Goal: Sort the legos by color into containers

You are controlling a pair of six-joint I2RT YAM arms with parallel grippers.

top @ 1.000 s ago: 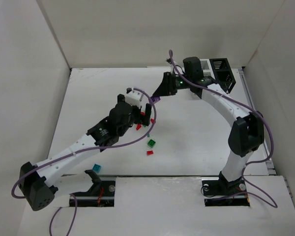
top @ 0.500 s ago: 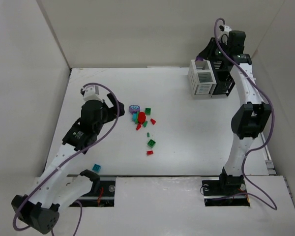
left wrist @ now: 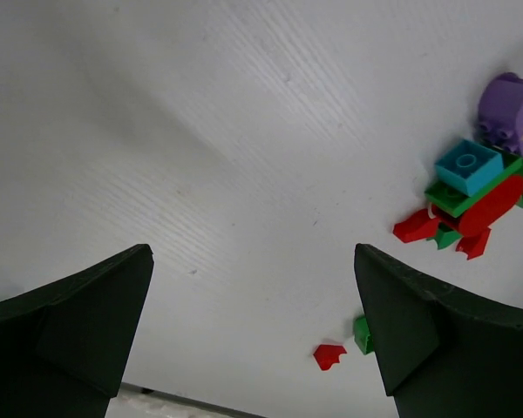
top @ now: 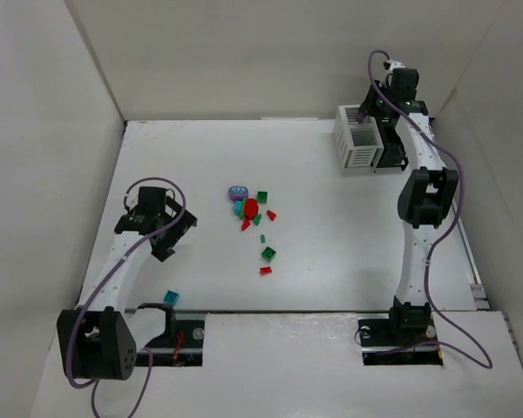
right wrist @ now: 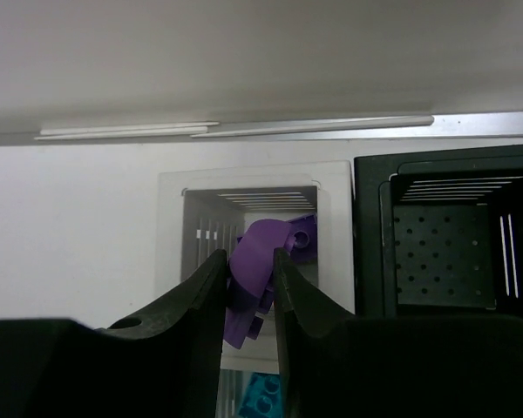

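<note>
White table [top: 331, 252]: most legos are left lying on it, so the sort is judged to be at an early stage.
Right gripper [right wrist: 248, 259]: positioned over the white bin [right wrist: 170, 226]. Fingers are closed down on a purple brick [right wrist: 263, 244], which is not yet released.
Left gripper [left wrist: 251, 270]: spread wide with nothing held. Still moving at table left, well apart from the pile.
Bins: white bin is joined to the black bin [right wrist: 436, 252] at the far right corner. A binned teal brick [right wrist: 263, 394] is seen in the white one; nothing can be made out in the black.
Pile [top: 248, 207]: red, green, teal and purple pieces are clustered mid-table, unsorted.
Strays: green brick [top: 268, 254] and red brick [top: 265, 271] near the pile; stray teal brick [top: 171, 297] by the left base.
Change vs 0.5 s ago: left arm has been drawn back from the pile. Right arm is kept at the bins. Pile layout unchanged.
</note>
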